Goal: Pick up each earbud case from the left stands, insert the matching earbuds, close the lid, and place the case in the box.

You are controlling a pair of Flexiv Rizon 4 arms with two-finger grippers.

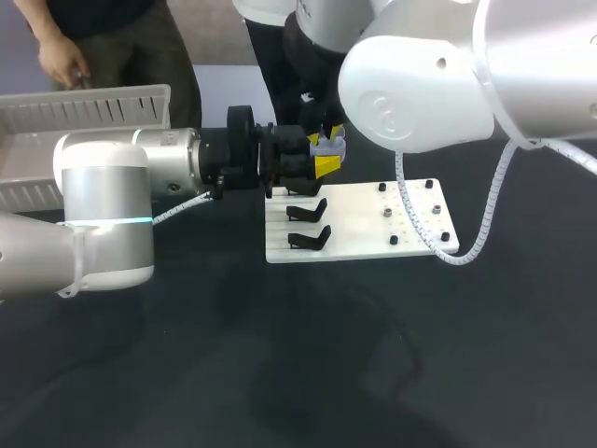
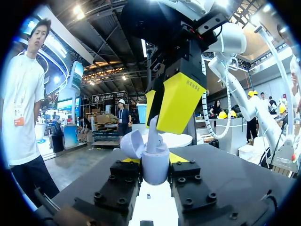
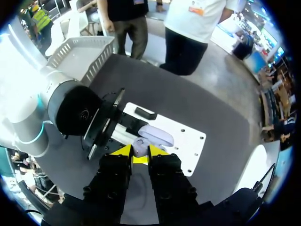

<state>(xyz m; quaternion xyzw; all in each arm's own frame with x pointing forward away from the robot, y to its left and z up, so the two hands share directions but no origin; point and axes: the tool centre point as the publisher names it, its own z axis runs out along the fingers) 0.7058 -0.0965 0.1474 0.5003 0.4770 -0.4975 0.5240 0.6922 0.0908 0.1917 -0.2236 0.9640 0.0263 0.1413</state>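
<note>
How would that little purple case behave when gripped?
The case looks smooth and rounded, so probably slippery. Small against the left gripper, likely light. Its open lid may swing if bumped.

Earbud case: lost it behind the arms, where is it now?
Left wrist view: the open earbud case is clamped in the left gripper, directly under the right gripper holding an earbud, above the white board.

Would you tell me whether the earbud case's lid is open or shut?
Open: the lid is swung aside from the earbud case, an earbud standing in it.
</note>
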